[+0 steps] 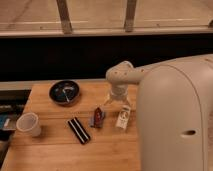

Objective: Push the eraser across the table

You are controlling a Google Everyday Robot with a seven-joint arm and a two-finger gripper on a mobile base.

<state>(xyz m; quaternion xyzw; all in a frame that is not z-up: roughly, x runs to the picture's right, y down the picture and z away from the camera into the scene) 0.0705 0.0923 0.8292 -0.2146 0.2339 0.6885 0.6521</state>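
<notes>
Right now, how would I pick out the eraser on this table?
On the wooden table, look between the white cup and the small red-and-blue object. The eraser lies flat there, left of the pincer: the only black bar with a pale stripe.

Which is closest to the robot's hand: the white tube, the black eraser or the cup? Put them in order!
In the camera view, measured from the gripper, which hangs over the far part of the table:
1. white tube: just in front of the gripper.
2. eraser: mid-table, toward the picture's left.
3. cup: by the table's left edge in the picture.
</notes>
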